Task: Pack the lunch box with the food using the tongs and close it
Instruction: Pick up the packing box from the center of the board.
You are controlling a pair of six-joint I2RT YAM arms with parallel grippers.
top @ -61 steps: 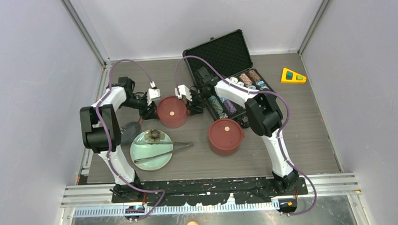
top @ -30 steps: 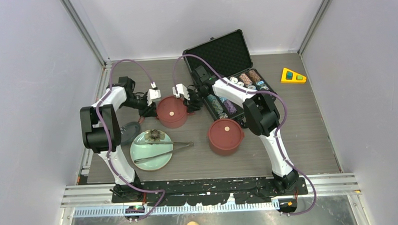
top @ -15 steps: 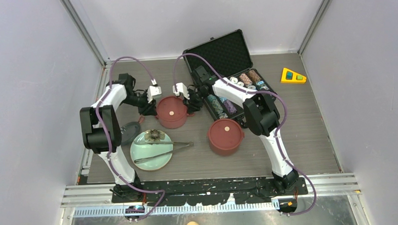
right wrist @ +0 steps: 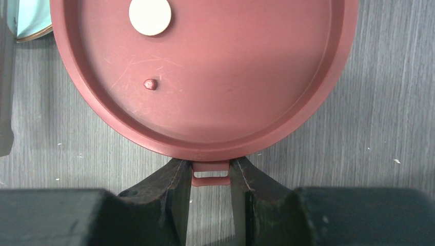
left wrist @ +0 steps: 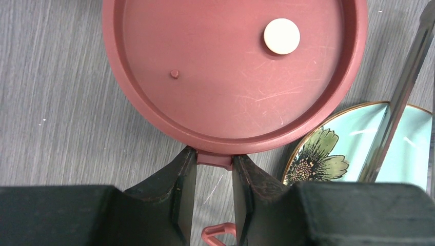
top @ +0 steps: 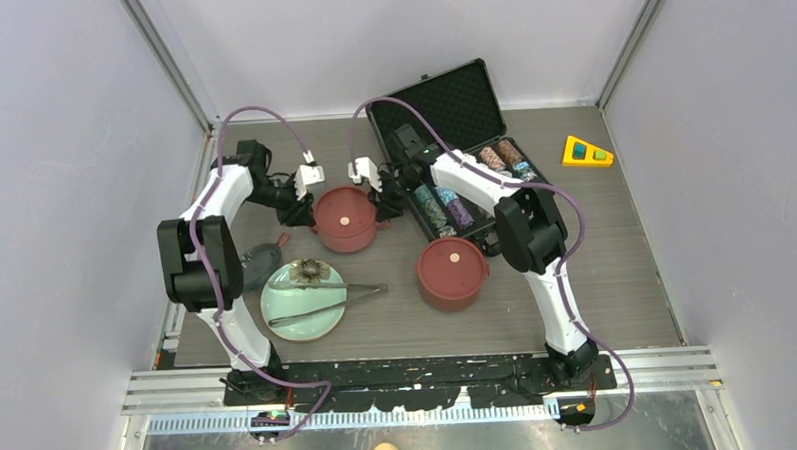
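At the lower left of the overhead view, nearest the arm bases, a pale green plate [top: 290,321] lies on the counter [top: 596,278]. The slim silver tongs [top: 352,286] rest across it, one end poking past its right rim. Just beyond the plate's left edge lies the dark top lid [top: 261,258]. To the right of the plate, near the frame's centre, a maroon lunch box tier [top: 453,273] stands with its flat red lid on. Farther back, at centre left, the other maroon tier [top: 344,219] sits between the two arms, also capped by a red lid, which bears a pale round sticker [left wrist: 281,36]. The left gripper [left wrist: 214,156] is clamped on a small tab at that tier's left rim. The right gripper [right wrist: 211,171] pinches the matching tab on the opposite side. Both wrist views show the black fingers [left wrist: 179,197] pressed against the tabs. Whether this tier is raised off the counter cannot be told. Behind it, at upper centre, the black case [top: 445,103] stands open with chip stacks [top: 497,159] inside. A yellow wedge [top: 585,151] lies at the upper right.
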